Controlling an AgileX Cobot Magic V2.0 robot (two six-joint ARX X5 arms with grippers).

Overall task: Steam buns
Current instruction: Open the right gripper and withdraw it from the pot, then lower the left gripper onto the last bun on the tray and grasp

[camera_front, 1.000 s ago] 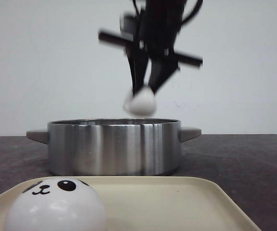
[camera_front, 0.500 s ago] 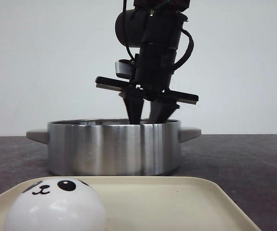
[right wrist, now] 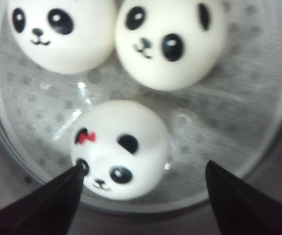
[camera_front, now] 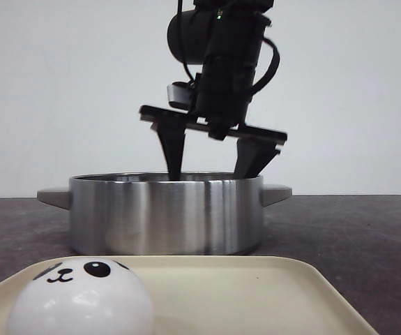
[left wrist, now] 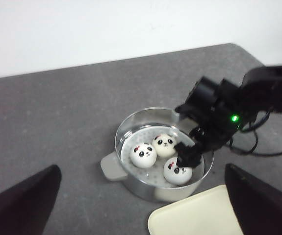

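Over the pot (camera_front: 165, 213), the right gripper (camera_front: 213, 167) hung with fingers (camera_front: 174, 150) spread, grasping nothing; three buns (right wrist: 118, 149) lay inside on the perforated floor. A fourth bun (camera_front: 80, 296) sat on the tray (camera_front: 256, 293). The left gripper (left wrist: 141, 205) was splayed, empty.

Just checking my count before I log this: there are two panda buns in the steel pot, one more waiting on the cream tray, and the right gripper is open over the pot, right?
Nearly. The steel pot holds three buns, not two: the left wrist view shows them. The fourth bun sits on the cream tray, and the right gripper is open.
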